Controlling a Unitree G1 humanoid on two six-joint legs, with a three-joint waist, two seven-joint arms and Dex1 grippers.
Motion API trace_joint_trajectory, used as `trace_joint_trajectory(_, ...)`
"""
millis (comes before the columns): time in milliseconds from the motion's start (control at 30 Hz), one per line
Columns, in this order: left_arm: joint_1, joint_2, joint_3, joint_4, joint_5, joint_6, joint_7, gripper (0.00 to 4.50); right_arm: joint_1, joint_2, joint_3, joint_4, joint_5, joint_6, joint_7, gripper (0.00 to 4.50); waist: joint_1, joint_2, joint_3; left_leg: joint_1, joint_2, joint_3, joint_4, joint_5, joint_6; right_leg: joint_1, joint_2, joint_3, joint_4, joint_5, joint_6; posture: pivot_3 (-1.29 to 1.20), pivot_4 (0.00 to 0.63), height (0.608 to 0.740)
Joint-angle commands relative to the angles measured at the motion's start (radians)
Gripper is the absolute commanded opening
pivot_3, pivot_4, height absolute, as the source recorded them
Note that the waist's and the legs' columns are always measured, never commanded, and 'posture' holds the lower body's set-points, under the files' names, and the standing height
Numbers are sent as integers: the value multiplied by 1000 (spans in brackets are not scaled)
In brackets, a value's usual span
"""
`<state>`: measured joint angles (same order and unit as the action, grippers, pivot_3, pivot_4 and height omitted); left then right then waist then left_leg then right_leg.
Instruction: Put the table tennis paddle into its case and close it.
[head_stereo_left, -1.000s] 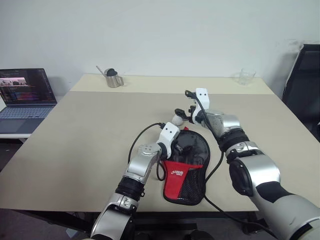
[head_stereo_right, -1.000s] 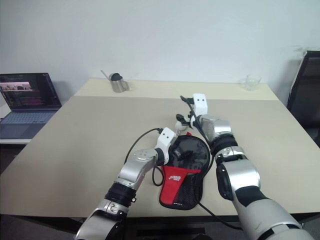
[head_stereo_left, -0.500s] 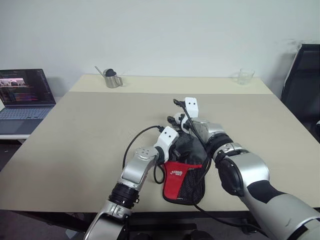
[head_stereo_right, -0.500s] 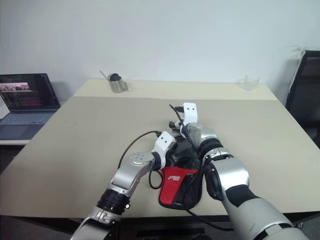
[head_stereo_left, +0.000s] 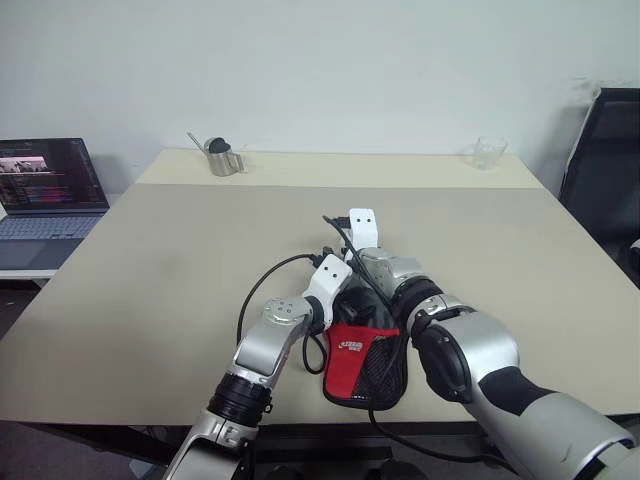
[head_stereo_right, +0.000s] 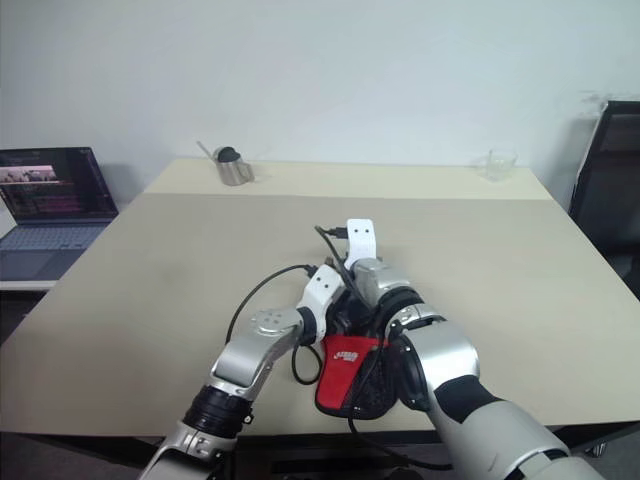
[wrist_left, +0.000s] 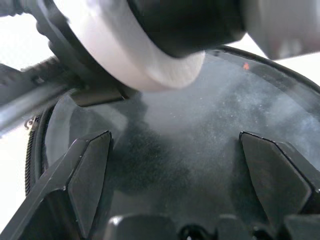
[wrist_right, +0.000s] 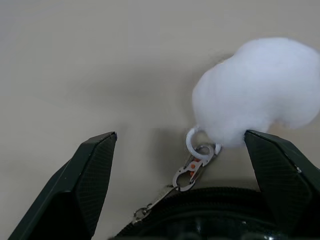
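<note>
Right wrist view: right end effector (wrist_right: 180, 190) is spread wide and empty, aimed over the round far end of the case (head_stereo_left: 365, 345). Just past its fingertips sit the zipper pull with a small clip (wrist_right: 189, 172) and a white ball (wrist_right: 255, 92) fastened to it, resting on the counter (head_stereo_left: 180, 260). The case lies near the counter's front edge, long axis running away from the robot, red panel toward the robot. Left end effector (wrist_left: 175, 185) is also spread and empty, hovering over the dark round cover of the case. The right arm is nearer the zipper pull. Compared with a second ago, the right end effector has come down and toward the robot's left, from beyond the case to right over its far end; the left has hardly shifted.
</note>
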<state>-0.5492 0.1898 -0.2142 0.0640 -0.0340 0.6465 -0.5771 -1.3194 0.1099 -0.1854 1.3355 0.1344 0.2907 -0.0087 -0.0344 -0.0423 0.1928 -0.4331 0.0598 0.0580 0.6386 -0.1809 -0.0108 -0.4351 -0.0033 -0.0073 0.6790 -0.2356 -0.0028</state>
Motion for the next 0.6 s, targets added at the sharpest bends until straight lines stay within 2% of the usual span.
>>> trace_joint_trajectory(33,10,6,-2,-40,-8,15,11,4481,1,6,1,-10,-26,-14,-39,4452,0,0,0,0,0,0,0,0,0,0,0,0,0,0,0,0,150,740)
trace_joint_trajectory(600,14,13,-10,-60,-15,32,28,4481,-46,-12,-74,-1,-22,-62,-68,4452,0,0,0,0,0,0,-1,0,0,0,0,0,-1,0,0,0,150,740)
